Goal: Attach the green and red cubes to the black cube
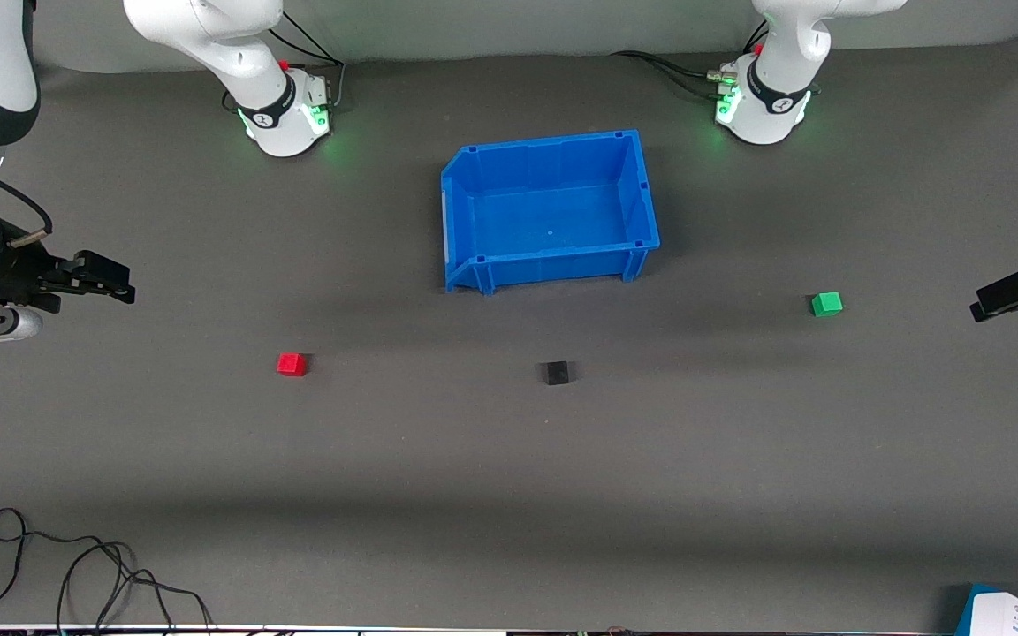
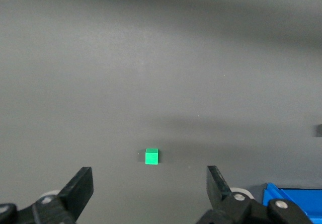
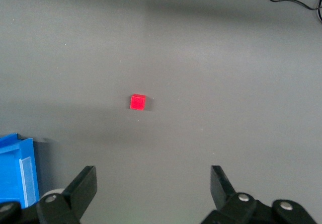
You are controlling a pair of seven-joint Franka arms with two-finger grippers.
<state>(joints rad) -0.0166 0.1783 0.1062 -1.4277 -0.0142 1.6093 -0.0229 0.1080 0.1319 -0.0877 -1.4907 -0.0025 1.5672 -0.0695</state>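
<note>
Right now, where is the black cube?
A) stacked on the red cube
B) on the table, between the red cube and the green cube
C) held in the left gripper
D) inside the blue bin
B: the black cube sits alone on the table, between the red cube and the green cube, nearer the front camera than the blue bin.

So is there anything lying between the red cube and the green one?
Yes: in the front view the black cube sits on the table between the red cube and the green cube, touching neither.
</note>
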